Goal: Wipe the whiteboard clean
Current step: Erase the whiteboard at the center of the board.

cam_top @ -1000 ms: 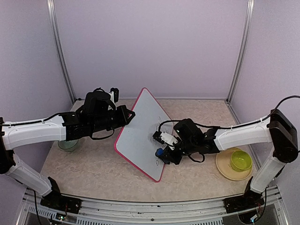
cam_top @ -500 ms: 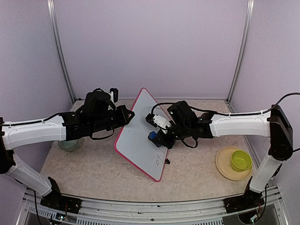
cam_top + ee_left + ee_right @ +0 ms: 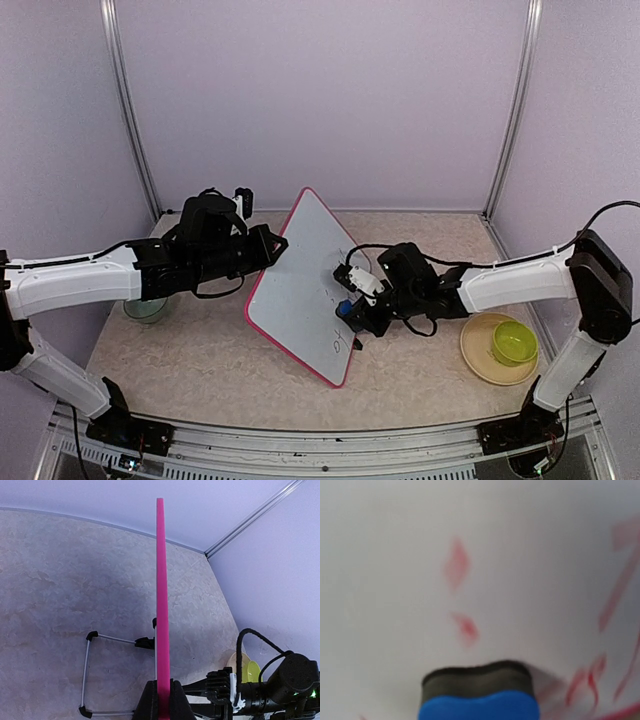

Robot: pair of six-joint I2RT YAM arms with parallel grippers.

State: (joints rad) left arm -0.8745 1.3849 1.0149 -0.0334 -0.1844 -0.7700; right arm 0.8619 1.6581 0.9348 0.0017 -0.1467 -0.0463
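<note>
Wiping is in hand: the whiteboard (image 3: pixel 298 285) stands tilted mid-frame, the left end effector (image 3: pixel 273 248) clamped on its pink rim and the right end effector (image 3: pixel 353 302) pressing a gripped blue eraser (image 3: pixel 480 697) to its face. The red marks (image 3: pixel 465 628) beside it call for more strokes. The board's lower-right edge lies near, with bare table (image 3: pixel 200 355) beyond.

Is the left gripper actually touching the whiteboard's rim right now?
Touching. In the left wrist view, the left gripper is shut on the pink rim of the whiteboard, its black fingers pressing both sides with no gap.
</note>
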